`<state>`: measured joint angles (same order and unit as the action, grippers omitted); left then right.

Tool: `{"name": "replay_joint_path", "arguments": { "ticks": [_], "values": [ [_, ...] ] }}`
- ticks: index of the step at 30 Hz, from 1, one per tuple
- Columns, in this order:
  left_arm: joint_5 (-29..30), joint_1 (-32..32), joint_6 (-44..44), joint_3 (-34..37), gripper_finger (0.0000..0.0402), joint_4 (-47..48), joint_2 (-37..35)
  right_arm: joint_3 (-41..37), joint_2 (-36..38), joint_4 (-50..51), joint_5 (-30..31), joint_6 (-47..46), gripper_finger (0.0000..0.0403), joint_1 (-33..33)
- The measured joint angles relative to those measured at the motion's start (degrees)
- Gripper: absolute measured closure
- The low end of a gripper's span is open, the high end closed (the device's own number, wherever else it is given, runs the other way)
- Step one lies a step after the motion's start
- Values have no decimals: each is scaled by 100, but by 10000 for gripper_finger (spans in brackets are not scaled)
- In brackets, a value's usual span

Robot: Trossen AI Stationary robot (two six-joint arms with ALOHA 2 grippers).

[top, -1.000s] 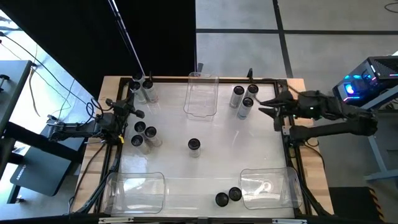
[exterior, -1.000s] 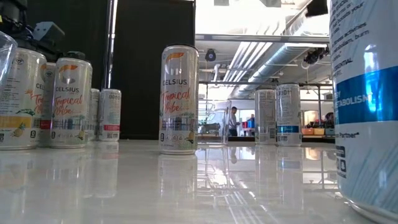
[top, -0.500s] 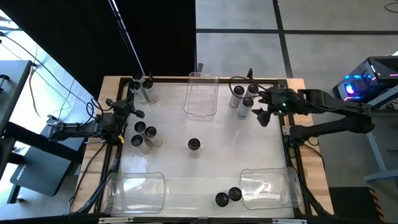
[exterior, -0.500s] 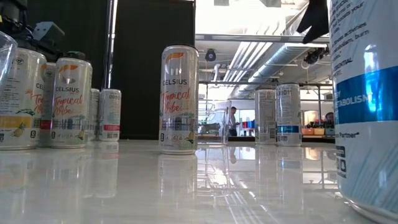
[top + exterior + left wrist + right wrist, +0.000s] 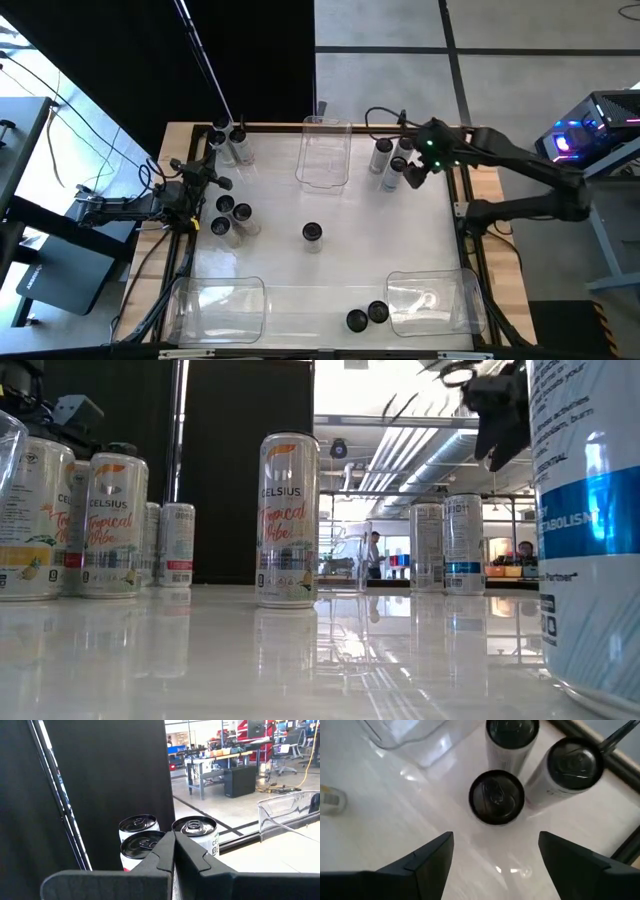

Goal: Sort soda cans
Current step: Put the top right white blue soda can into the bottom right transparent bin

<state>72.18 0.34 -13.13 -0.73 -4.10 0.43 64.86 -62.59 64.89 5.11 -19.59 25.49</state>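
Three soda cans [image 5: 392, 158] stand upright in a cluster at the table's far right. My right gripper [image 5: 415, 172] hangs open above them and slants down. In the right wrist view its fingers [image 5: 434, 854] stand apart above the table, just short of the closest can [image 5: 497, 797], touching nothing. More cans stand at the far left [image 5: 228, 140], at the left [image 5: 231, 215], in the middle [image 5: 312, 233] and at the near edge [image 5: 366, 316]. My left gripper [image 5: 215, 177] waits shut at the table's left edge, level, facing the far-left cans [image 5: 145, 832].
Three clear plastic bins rest on the white table: one at the far middle [image 5: 323, 150], one at the near left [image 5: 218, 308], one at the near right [image 5: 435, 300]. A dark frame rail [image 5: 460, 200] runs along the table's edges. In the low view, a big can [image 5: 590, 520] stands close by.
My right gripper has swung from the table's right edge toward the left, over the far-right cluster of cans. It has tipped from near level to slanting down. The cans have stayed in place.
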Motion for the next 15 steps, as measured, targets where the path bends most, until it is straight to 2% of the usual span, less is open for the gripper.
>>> {"name": "replay_joint_path", "arguments": {
  "ticks": [4, 15],
  "values": [
    [-1, 0, 1, -1, 401, 0, 0, -2, -374, -1, -244, 326, 113, 266],
    [-2, 0, 179, -1, 401, 0, 0, 0, -1045, -77, -336, 881, 113, 635]
  ]
}}
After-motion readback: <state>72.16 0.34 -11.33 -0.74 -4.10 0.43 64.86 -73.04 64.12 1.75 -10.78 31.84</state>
